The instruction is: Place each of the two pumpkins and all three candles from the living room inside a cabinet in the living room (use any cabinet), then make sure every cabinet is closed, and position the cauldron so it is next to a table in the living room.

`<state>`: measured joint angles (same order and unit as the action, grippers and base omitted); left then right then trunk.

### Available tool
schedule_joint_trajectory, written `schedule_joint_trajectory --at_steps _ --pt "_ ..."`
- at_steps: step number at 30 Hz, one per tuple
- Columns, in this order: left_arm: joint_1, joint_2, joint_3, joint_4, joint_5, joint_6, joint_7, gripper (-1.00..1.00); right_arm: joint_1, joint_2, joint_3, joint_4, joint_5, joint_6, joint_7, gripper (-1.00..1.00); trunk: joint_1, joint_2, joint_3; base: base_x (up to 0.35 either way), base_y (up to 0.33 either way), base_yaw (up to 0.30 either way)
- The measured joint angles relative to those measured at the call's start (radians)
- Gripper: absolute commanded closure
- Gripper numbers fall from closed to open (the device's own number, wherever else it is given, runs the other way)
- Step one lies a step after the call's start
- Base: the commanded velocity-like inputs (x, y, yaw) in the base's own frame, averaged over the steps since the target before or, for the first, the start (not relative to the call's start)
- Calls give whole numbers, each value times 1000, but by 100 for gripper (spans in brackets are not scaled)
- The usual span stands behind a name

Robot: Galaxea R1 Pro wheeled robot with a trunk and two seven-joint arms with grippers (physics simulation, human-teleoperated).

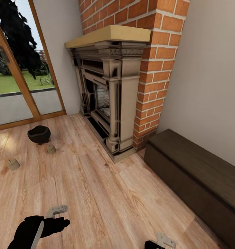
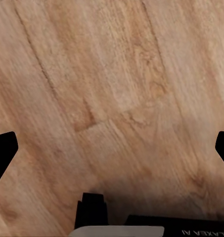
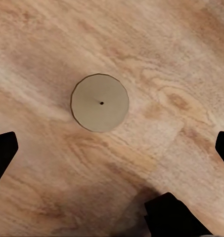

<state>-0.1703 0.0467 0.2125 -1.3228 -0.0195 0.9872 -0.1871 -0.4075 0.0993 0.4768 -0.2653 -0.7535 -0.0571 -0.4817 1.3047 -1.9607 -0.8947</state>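
The black cauldron (image 1: 39, 134) stands on the wooden floor at the left, near the glass door. Two short off-white candles (image 1: 51, 149) (image 1: 13, 164) stand upright just in front of it. A third candle (image 3: 100, 102) appears from above in the right wrist view, below my open right gripper (image 3: 112, 150) and apart from its fingers. The right gripper (image 1: 164, 241) sits at the bottom edge of the head view. My left gripper (image 1: 58, 216) (image 2: 112, 148) hangs open over bare floor. The long dark brown cabinet (image 1: 197, 173) lies along the right wall, its front flush. The pumpkins and the table are out of view.
A stone fireplace (image 1: 110, 93) in a brick chimney (image 1: 155, 69) juts out between the cauldron and the cabinet. A glass door with a wooden frame (image 1: 13, 69) fills the left wall. Open wooden floor (image 1: 107, 193) stretches between me and the cabinet.
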Motion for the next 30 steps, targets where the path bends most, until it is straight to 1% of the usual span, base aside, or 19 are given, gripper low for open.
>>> schedule_joint_trajectory --at_steps 1,3,5,7,8,9,12,15,20,23,25,28,30 --pt "0 2 2 -13 0 12 -1 -100 -10 0 0 -12 1 23 -6 -100 4 -7 -3 0 0 0" --pt "0 5 5 -37 3 33 -6 -100 -38 0 0 -42 -1 98 -28 -100 11 -21 -9 0 0 0" --pt "0 4 7 -65 14 49 -23 -100 -75 0 -1 -84 -1 235 -83 -100 19 -35 -16 0 0 0" --pt "0 3 7 -77 19 55 -33 -100 -91 0 -5 -112 -3 317 -124 -100 27 -49 -22 0 0 0" --pt "0 3 7 -80 20 57 -35 -100 -95 1 -6 -122 -3 335 -135 -100 31 -56 -25 0 0 0" --pt "0 5 8 -79 22 59 -40 -100 -102 2 -7 -147 -3 369 -158 -100 34 -63 -28 0 0 0" --pt "0 8 9 -81 23 60 -43 -100 -117 6 -8 -169 -4 398 -175 -100 46 -84 -38 0 0 0" --pt "0 9 8 -82 20 59 -44 -100 -137 7 -9 -170 -5 412 -181 -100 58 -105 -47 0 0 0" --pt "0 9 5 -82 23 59 -45 -100 -144 5 -9 -167 -6 439 -182 -100 77 -140 -63 0 0 0" --pt "0 7 2 -82 22 59 -45 -100 -144 -5 -10 -133 -10 432 -177 -100 88 -161 -72 0 0 0" --pt "0 6 1 -82 21 59 -45 -100 -145 -8 -11 -96 -13 411 -172 -100 96 -175 -78 0 0 0" --pt "0 7 2 -82 22 59 -45 -100 -146 -2 -11 -77 -8 403 -175 -100 107 -196 -88 0 0 0" --pt "0 8 3 -82 22 59 -45 -100 -158 -3 -10 -79 -5 422 -179 -100 115 -210 -94 0 0 0"
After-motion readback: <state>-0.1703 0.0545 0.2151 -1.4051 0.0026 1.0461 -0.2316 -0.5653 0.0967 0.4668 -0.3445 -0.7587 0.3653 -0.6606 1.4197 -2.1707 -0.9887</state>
